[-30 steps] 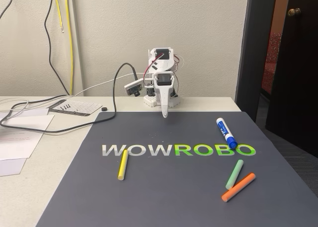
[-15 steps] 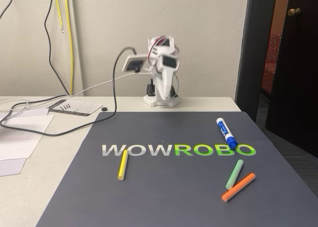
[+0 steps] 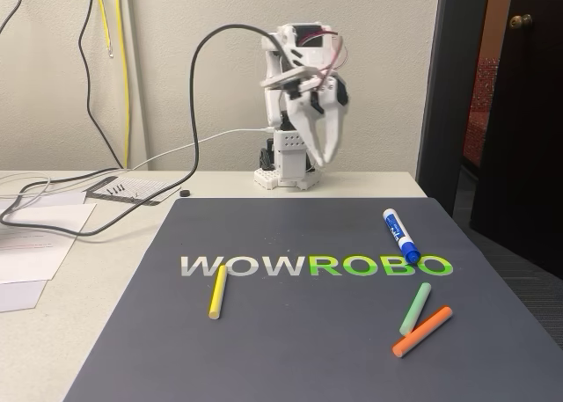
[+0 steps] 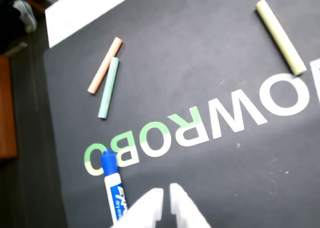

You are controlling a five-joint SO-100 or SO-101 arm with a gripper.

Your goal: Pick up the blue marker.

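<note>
The blue marker (image 3: 400, 235) lies flat on the right side of the dark mat in the fixed view, blue cap toward the front. In the wrist view the blue marker (image 4: 114, 188) sits at the bottom left, just left of my fingertips. My gripper (image 3: 321, 158) hangs in the air in front of the arm's base, well behind and left of the marker, pointing down. In the wrist view my gripper (image 4: 166, 197) has its white tips almost touching, with nothing between them.
A yellow stick (image 3: 216, 292) lies under the WOWROBO lettering. Green (image 3: 414, 309) and orange (image 3: 422, 331) sticks lie at the mat's front right. Papers (image 3: 35, 244) and cables (image 3: 97, 226) cover the table's left. The table edge and a dark door (image 3: 519, 112) are on the right.
The arm has risen from its folded pose. The gripper lifted off the mat's back edge and swung up and to the right. The marker and sticks have not moved.
</note>
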